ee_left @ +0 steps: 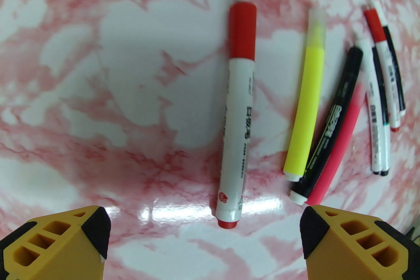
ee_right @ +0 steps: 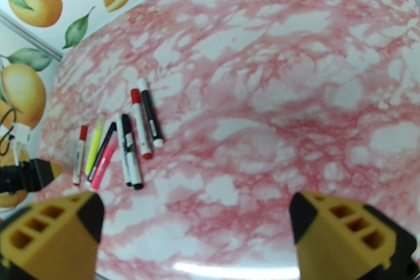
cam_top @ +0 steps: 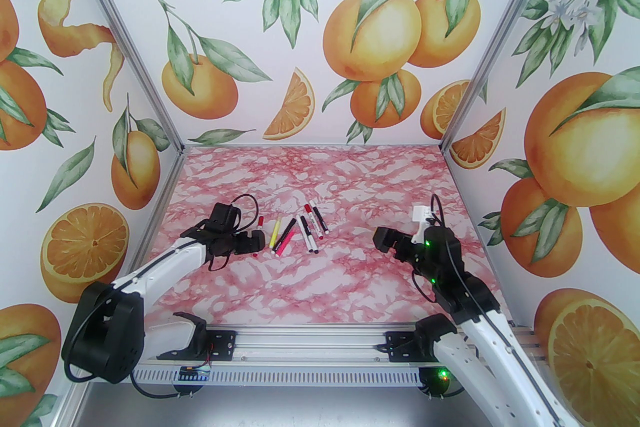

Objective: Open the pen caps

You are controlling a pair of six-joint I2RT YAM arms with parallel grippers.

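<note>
Left pincer [ee_left: 203, 239] is wide open w/ nothing in it. It hangs low over the table [ee_left: 82, 91], right by the near end of the red pen [ee_left: 237, 121]. Right pincer [ee_right: 195, 216] is wide open too, empty, and well away from the pens.

We see all the caps on. The red cap [ee_left: 242, 31] sits at the far end of its pen, away from our left fingers [ee_left: 65, 246]. The rest lie in a bunch just to the right: yellow pen [ee_left: 305, 101], black pen [ee_left: 328, 127] & pink pen [ee_left: 341, 140] touching, then white pens [ee_left: 377, 134].

What could go wrong, we think:
- Pen is round & the table is shiny, so it may roll or slide if one finger hits it first.
- If we grab only the cap w/ no other pincer on the body, the whole pen just lifts & the cap stays on.
- A squeeze over cap and body at once pins the cap shut.
- The bunch is tight, so fingers may bump others or pick up 2 pens.
- Right arm is far off, so one pincer alone may let the pen tip or drop.
</note>
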